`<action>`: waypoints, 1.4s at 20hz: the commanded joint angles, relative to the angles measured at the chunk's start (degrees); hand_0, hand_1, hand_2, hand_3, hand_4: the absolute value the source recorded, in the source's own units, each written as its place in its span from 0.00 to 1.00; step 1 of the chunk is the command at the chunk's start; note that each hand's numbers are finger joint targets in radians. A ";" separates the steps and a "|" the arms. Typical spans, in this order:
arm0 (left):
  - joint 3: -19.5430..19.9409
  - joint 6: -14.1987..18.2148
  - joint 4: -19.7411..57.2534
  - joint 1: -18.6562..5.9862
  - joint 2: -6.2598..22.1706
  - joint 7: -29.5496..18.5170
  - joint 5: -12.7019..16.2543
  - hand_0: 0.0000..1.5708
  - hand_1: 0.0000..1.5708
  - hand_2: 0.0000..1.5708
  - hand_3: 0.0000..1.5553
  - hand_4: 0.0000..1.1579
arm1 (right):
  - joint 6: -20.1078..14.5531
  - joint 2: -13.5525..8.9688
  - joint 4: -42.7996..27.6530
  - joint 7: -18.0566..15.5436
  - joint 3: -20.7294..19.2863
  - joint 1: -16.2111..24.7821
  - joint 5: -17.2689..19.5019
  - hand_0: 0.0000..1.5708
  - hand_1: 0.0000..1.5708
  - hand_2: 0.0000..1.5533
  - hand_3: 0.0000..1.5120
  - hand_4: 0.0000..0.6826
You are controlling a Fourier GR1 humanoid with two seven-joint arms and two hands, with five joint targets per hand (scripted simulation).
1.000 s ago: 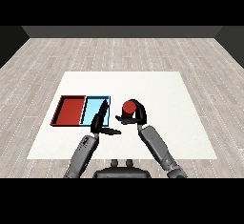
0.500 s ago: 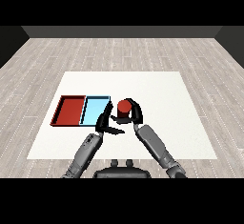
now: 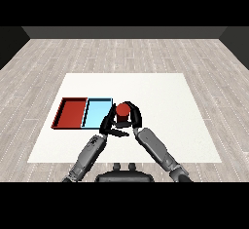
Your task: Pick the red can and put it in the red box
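Note:
The red can point(image 3: 122, 111) stands upright just right of the light blue tray point(image 3: 97, 111), with my right hand point(image 3: 133, 116) curled round it. Whether the can rests on the table or hangs just above it, I cannot tell. My left hand point(image 3: 109, 127) is in front of the can and slightly to its left, fingers pointing to the back and thumb pointing right, holding nothing. The red tray point(image 3: 71, 113) lies left of the blue tray and has nothing in it.
The two trays sit side by side on the left half of the white table point(image 3: 160, 101). Grey wooden floor surrounds the table. Both forearms come in from the lower edge and meet near the table's middle.
My right hand has carried the red can leftward, closer to the blue tray. The left hand has moved right off the blue tray, near the can.

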 commanded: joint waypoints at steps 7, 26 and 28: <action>-6.30 2.92 1.37 0.00 0.00 -4.84 3.50 0.00 0.00 0.00 0.00 0.00 | -2.61 0.02 -0.67 -1.68 4.76 -0.36 -3.78 0.95 0.95 0.93 0.91 0.90; -4.31 20.13 0.68 -6.56 0.02 9.13 1.25 0.96 0.96 0.94 0.89 0.76 | -3.27 0.00 7.17 -5.63 7.56 -6.60 -10.01 0.99 0.99 0.94 0.92 0.90; -3.82 21.06 4.00 -5.39 0.02 2.88 1.17 0.99 0.99 0.96 0.91 0.79 | -1.42 -0.39 -0.16 -3.87 5.97 -0.67 -5.12 0.98 0.98 0.94 0.91 0.89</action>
